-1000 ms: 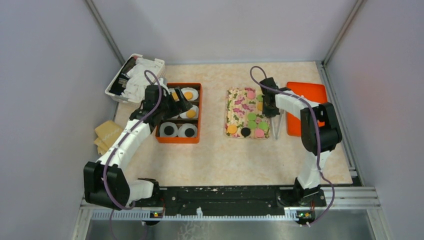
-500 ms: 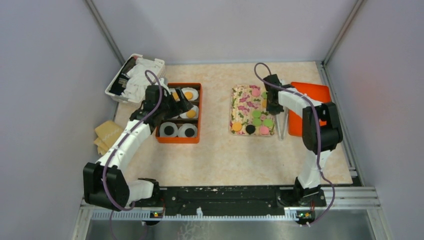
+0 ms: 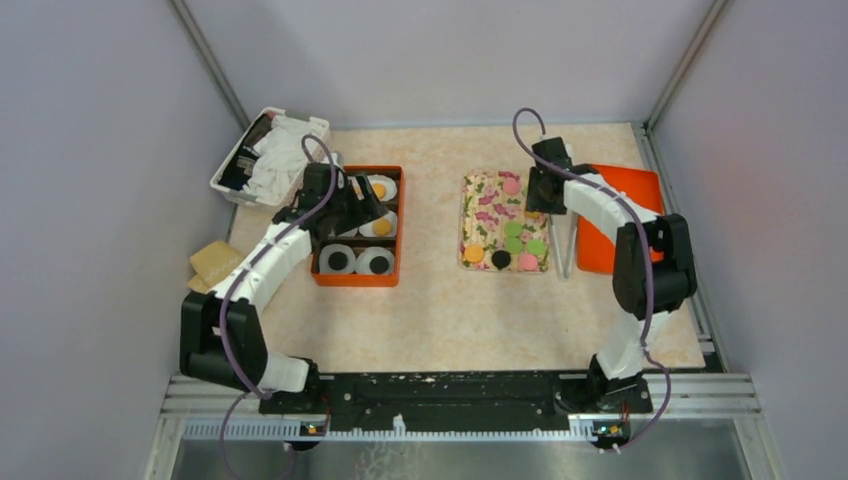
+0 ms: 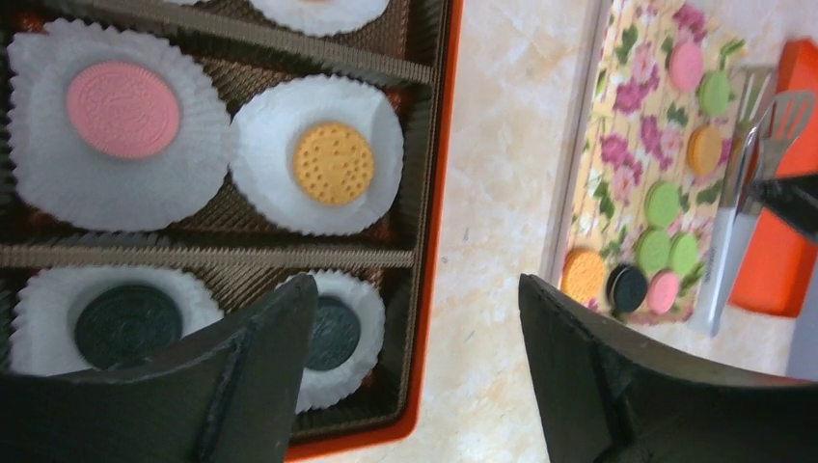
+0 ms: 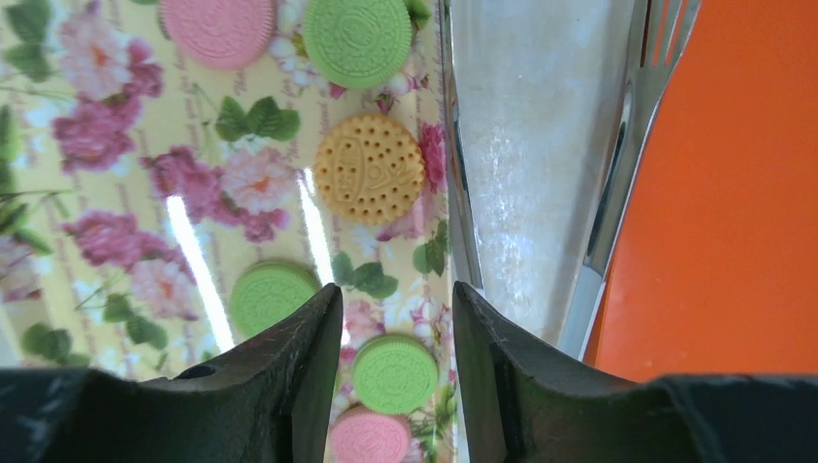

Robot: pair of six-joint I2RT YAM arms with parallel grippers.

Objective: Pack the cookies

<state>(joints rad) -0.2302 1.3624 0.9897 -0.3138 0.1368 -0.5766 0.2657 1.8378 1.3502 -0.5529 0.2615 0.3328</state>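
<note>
Cookies (image 5: 369, 169) lie on the floral tray (image 5: 116, 193) beneath the right end effector (image 5: 397, 289), released and empty; more sit in the orange box (image 4: 439, 241) beneath the left end effector (image 4: 417, 285), also released.

Open table (image 3: 430, 290) between orange box (image 3: 358, 281), floral tray (image 3: 483, 215); cookies (image 3: 514, 229), utensil (image 5: 617, 203) crowd tray.

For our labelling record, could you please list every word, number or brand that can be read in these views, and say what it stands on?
No text can be read in any view.
Cookies: embossed patterns only, with no legible letters.
Floral tray: printed flowers and leaves, no words.
Basket: any print on its contents is too small to read.
</note>
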